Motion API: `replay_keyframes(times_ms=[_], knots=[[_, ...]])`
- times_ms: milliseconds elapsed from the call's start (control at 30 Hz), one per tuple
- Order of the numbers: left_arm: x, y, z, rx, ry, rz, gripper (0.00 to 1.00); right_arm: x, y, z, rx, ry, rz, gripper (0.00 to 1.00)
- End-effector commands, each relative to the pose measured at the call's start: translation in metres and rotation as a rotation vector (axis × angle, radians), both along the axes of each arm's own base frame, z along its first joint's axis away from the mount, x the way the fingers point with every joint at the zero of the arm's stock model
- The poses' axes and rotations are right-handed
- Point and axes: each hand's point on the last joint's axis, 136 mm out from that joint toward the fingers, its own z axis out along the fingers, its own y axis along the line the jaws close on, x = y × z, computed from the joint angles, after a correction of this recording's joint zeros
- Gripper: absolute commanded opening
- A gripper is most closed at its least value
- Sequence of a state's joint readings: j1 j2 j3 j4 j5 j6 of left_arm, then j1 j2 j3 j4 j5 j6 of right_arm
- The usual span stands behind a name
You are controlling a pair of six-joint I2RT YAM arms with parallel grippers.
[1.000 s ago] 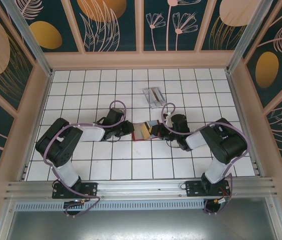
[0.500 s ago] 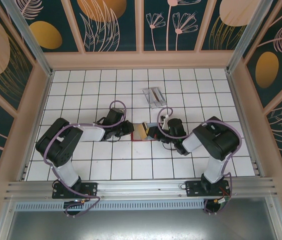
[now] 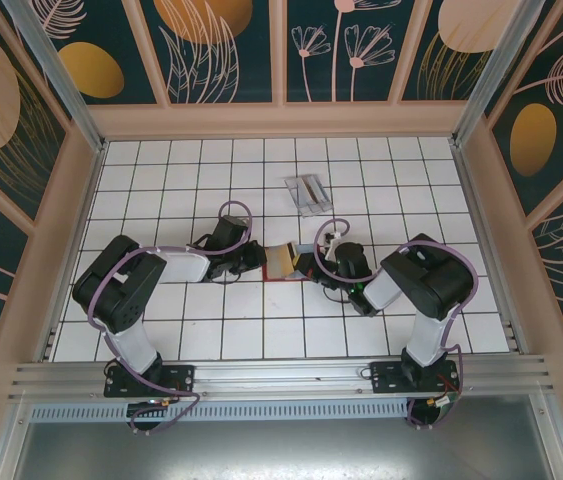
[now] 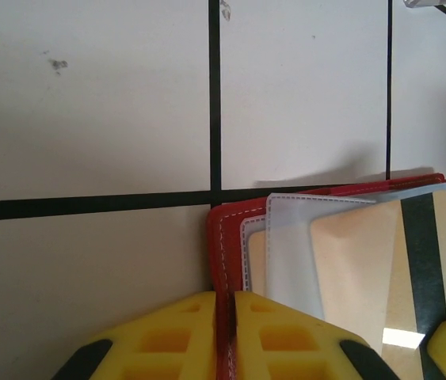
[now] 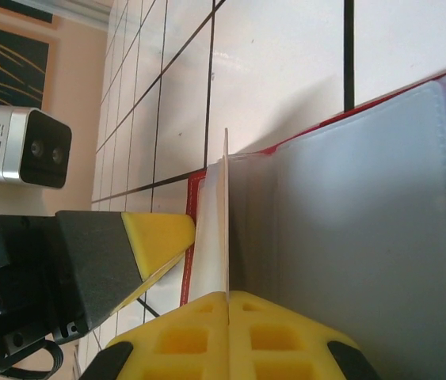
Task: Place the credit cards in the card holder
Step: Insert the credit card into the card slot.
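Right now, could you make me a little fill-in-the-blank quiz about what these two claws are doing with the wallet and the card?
1. The left claw pinches the edge of the flat, folding ____ card holder.
2. The right claw is shut on a thin pale-orange plastic credit card whose stripe is ____.
3. ____ claw touches the transparent plastic case on the white tiled table.
Missing words: red; black; Neither.

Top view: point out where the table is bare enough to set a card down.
Free: table tiles left of the clear case; also the near rows between the arm bases. Crowded: centre, where left gripper and right gripper meet at the card holder.
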State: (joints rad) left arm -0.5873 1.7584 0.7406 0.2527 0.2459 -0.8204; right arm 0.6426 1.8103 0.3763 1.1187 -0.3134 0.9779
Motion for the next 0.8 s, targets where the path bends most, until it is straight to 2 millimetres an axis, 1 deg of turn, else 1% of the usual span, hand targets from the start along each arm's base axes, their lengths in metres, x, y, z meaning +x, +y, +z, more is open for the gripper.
replay_keyframes(times_ms=[0, 267, 433, 567, 667, 767], knots=[[-0.015, 0.001, -0.022, 0.022, 0.071, -0.012, 0.12, 0.002, -0.002, 0.004, 0.006, -0.028, -0.045, 0.00], [-0.019, 0.002, -0.025, 0.006, 0.082, -0.010, 0.10, -0.003, 0.002, -0.005, -0.007, -0.001, -0.085, 0.00], [-0.022, 0.002, -0.025, -0.004, 0.084, -0.010, 0.10, -0.006, 0.013, -0.008, 0.006, 0.013, -0.067, 0.00], [-0.023, 0.003, -0.025, -0.005, 0.085, -0.007, 0.10, -0.007, 0.013, -0.008, -0.022, 0.017, -0.053, 0.17], [-0.023, 0.003, -0.024, -0.007, 0.082, -0.003, 0.10, -0.006, 0.004, -0.013, -0.119, 0.034, -0.074, 0.27], [-0.022, 0.003, -0.023, -0.010, 0.078, -0.002, 0.10, -0.005, -0.002, -0.010, -0.191, 0.014, -0.072, 0.31]])
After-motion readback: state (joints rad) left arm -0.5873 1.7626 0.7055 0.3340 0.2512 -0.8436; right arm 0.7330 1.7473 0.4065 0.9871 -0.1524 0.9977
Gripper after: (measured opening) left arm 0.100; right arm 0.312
